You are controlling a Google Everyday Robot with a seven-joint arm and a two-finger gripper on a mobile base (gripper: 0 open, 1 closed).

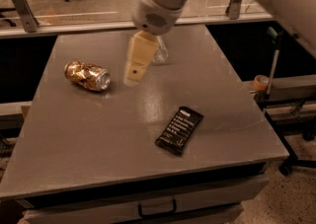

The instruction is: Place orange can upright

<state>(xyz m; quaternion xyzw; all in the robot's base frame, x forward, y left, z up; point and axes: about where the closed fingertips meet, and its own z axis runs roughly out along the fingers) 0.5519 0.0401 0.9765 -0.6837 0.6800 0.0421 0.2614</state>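
Your gripper [133,74] hangs just beside the tipped-over can [87,75]
Can't tell if it's open; bump the can sideways and it'll roll away.

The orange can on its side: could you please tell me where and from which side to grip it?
I'd grip the orange can at mid-body from above, jaws across its width, since it lies on its side with its silver end facing right. The gripper hangs just to its right.
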